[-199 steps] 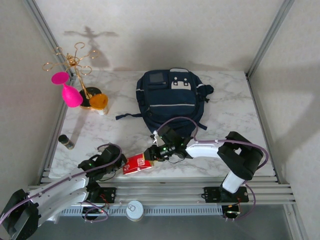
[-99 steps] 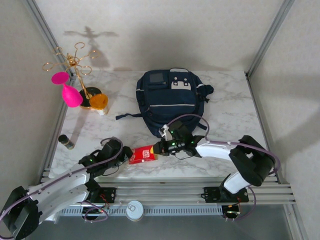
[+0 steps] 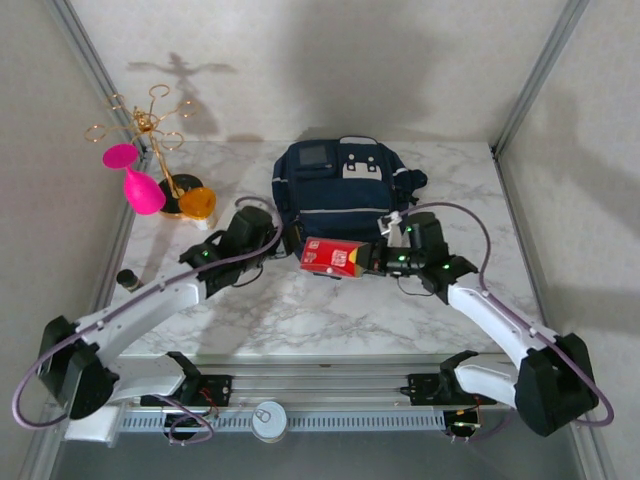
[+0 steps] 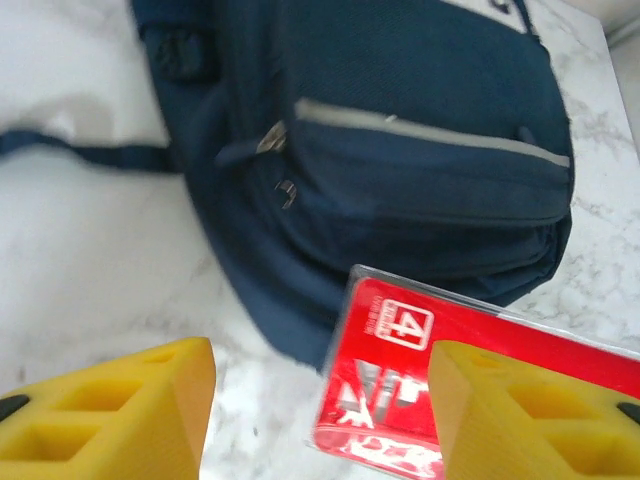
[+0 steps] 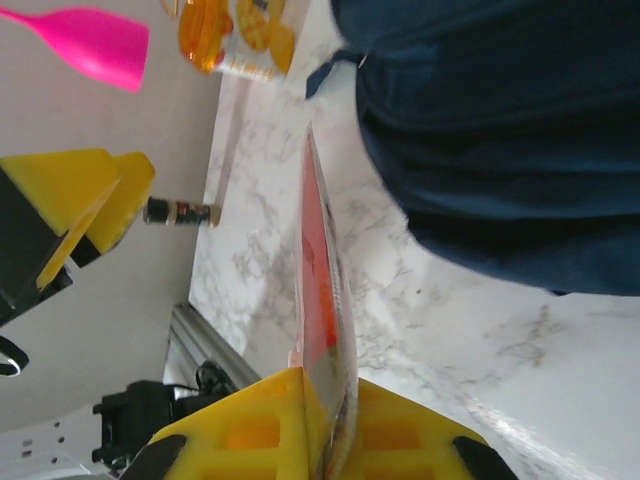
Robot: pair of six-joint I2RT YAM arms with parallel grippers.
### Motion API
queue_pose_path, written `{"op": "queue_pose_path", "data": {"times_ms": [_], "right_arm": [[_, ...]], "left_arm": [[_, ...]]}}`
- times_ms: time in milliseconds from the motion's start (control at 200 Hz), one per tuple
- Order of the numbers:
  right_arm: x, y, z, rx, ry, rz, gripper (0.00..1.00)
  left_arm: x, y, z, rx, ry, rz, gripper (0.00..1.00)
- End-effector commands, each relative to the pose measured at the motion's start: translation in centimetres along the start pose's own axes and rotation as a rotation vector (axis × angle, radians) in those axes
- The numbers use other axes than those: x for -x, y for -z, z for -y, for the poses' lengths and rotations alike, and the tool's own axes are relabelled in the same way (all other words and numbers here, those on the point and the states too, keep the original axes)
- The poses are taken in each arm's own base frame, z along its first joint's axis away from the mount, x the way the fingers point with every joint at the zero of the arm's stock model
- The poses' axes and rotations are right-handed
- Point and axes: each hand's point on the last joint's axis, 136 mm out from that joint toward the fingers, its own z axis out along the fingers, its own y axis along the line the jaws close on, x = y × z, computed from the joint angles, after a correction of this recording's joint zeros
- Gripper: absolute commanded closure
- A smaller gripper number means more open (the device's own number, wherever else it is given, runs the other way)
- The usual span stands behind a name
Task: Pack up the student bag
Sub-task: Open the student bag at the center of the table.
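Fingers first: the right gripper (image 5: 335,415) has its yellow pads (image 5: 250,425) clenched on a flat red plastic-wrapped packet (image 3: 333,257), pinched by one end and seen edge-on from the right wrist. Over on the other side, the left gripper (image 4: 320,400) shows its yellow fingers (image 4: 110,410) spread apart with nothing pinched. The red packet's free end sits beyond them, and whether one finger brushes it, I cannot tell.

Now the student bag (image 3: 340,195), a navy-blue fabric backpack with pale stripes: it lies flat at the back centre of the white marble-patterned table (image 3: 470,230), front pockets facing up, grey-white patches at the far end. The red packet hangs level just at the bag's near edge, between the two grippers. From the left wrist, two metal zip pulls (image 4: 272,140) show on the bag's side; open or closed, hard to say.

Off to the left: a gold wire stand (image 3: 150,125), a bright pink plastic goblet (image 3: 142,188), an orange jar (image 3: 197,205) beside it, and a small dark bottle (image 3: 127,279) near the table's left edge.
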Motion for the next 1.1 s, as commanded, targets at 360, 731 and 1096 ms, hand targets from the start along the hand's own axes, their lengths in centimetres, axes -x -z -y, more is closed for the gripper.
{"op": "queue_pose_path", "data": {"times_ms": [360, 731, 1096], "right_arm": [[6.9, 9.8, 4.8, -0.036, -0.152, 0.202, 1.00], [8.9, 13.5, 9.4, -0.154, -0.256, 0.325, 1.00], [9.1, 13.5, 10.2, -0.189, -0.267, 0.321, 1.00]], "left_arm": [[1.4, -6.9, 6.9, -0.174, -0.631, 0.005, 0.28], [-1.0, -10.2, 7.9, -0.144, -0.879, -0.061, 0.21], [-1.3, -14.9, 6.9, 0.005, -1.052, -0.088, 0.10]]}}
